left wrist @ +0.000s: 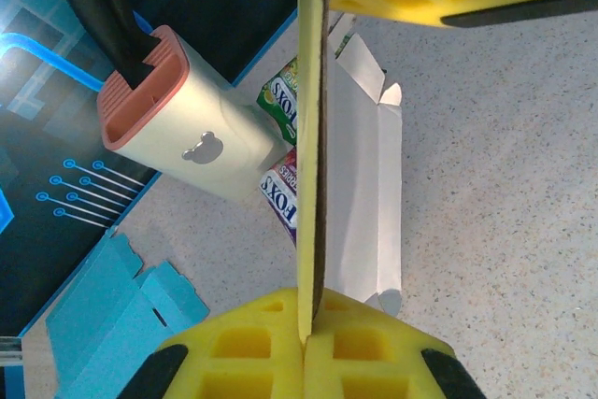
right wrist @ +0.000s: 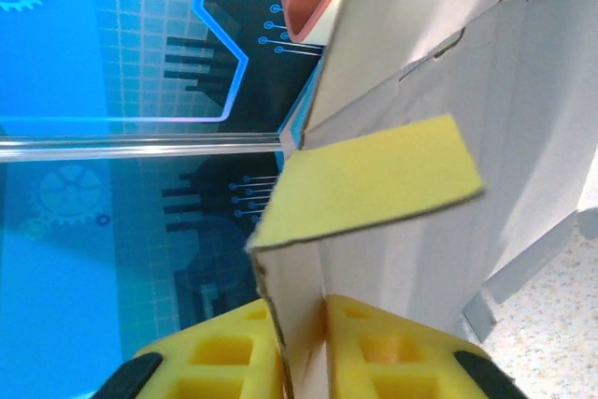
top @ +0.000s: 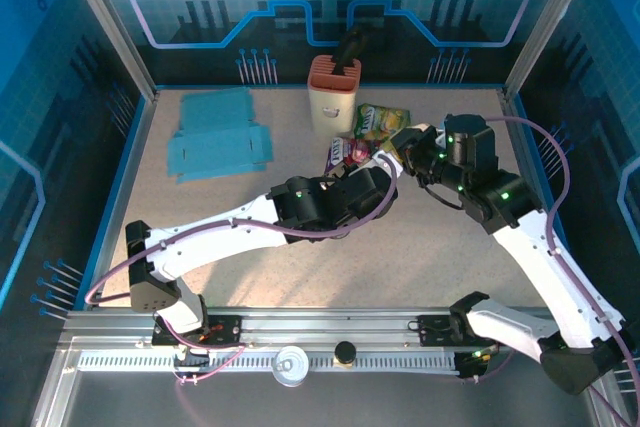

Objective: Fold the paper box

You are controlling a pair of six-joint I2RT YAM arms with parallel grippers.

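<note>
Pinched tight in the left gripper (left wrist: 304, 348), yellow pads flat against both faces: one end of the box (left wrist: 314, 137), a flattened sheet of card seen edge-on, yellow outside, white inside. To the right of the sheet, a white flap (left wrist: 364, 184) of the same box spread open above the speckled table (left wrist: 505, 184). At the far end of the sheet, straight ahead of the left gripper, the right gripper (right wrist: 304, 348), still closing on the card, a small gap left between its pads. From the right wrist, white panels rising away from those pads, a yellow flap (right wrist: 374, 179) folded across just above them. Left of the left gripper and beyond the box, a cream holder (left wrist: 187, 137) with a terracotta top, a black handle (left wrist: 98, 2) standing in it. Between holder and box, close against the sheet's left side, a green packet (left wrist: 280, 100) and, nearer the gripper, a purple packet (left wrist: 280, 195), both lying on the table. Farther left and far from the left gripper's own fingers, blue blanks (left wrist: 112, 315) flat on the table, well apart from the held box.
</note>
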